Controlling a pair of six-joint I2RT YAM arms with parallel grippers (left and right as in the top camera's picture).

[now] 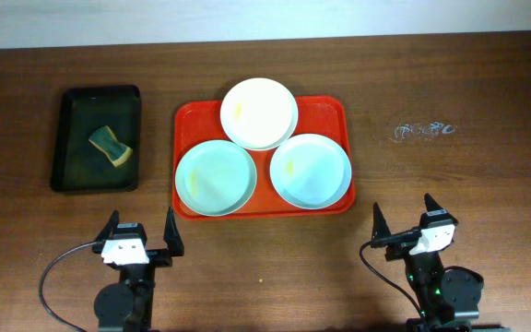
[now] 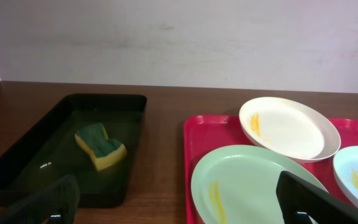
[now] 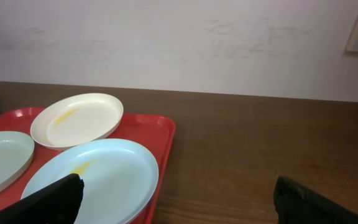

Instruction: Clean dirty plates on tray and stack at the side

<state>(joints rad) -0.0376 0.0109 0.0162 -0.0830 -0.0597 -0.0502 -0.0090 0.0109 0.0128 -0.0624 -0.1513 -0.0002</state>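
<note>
The red-orange tray [image 1: 324,112] lies at the table's middle and holds three plates. A cream-white plate [image 1: 259,112] sits at the back, resting partly on the two others. A mint plate [image 1: 215,177] is front left and a pale blue plate [image 1: 312,171] front right. Each has a yellowish smear. The same plates show in the left wrist view [image 2: 253,186] and the right wrist view [image 3: 98,177]. My left gripper [image 1: 140,231] is open and empty, in front of the tray's left corner. My right gripper [image 1: 404,221] is open and empty, right of the tray's front.
A black tray [image 1: 74,138] with shallow water and a green-yellow sponge [image 1: 111,145] stands left of the red tray. A small wet smear [image 1: 422,130] marks the wood at the right. A white wall runs behind the table.
</note>
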